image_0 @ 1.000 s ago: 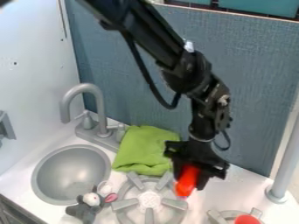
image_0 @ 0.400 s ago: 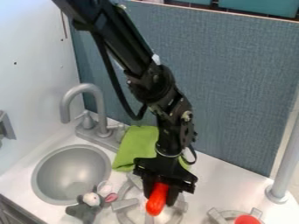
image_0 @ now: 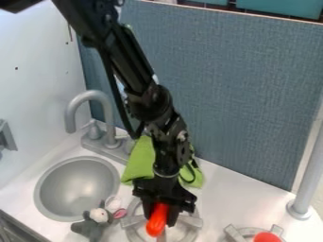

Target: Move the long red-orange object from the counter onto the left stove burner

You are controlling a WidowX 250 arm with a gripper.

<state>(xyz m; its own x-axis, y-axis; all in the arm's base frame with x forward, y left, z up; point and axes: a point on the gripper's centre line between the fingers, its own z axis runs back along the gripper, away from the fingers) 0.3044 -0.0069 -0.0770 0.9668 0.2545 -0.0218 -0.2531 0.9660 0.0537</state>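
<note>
The gripper hangs over the left stove burner, shut on an orange-red elongated object that points down toward the burner. Behind the arm lies a crumpled green cloth, partly hidden by it. A grey plush mouse with pink ears rests on the counter just left of the burner, below the sink's edge.
The round grey sink is at the left, with its faucet behind it. A second burner with a red object on it stands at the lower right, near a grey post. A blue-grey panel rises behind the counter.
The gripper has moved left and lower with the orange-red object in it, from the burner's right side to above its middle. More of the cloth's right side now shows.
</note>
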